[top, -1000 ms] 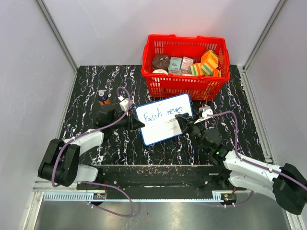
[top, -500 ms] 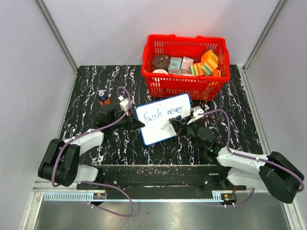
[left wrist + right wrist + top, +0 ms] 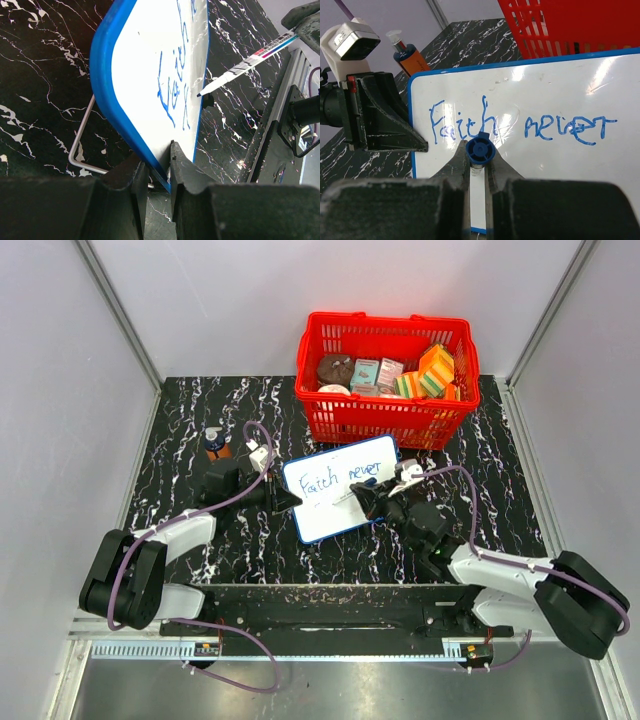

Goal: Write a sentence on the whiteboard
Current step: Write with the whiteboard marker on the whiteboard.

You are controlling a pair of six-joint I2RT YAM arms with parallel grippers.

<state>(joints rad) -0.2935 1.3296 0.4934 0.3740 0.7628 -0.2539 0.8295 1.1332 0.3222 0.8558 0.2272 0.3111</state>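
The whiteboard, white with a blue frame, stands tilted on the black marbled table. Blue handwriting, the sentence, reads "Faith never" in one line. My left gripper is shut on the board's left edge; the top view shows it at that same edge. My right gripper is shut on a marker with a blue end cap. In the left wrist view the marker points at the board below the writing, its tip close to the surface. From above, the right gripper hovers over the board's right half.
A red basket full of packets stands just behind the board. An orange and blue pump bottle is at the left rear. A wire stand sticks out behind the board. An aluminium rail runs along the near edge.
My right gripper has moved left with the marker, from farther right over the board to over the space below the written line. The left gripper and the board have stayed put.
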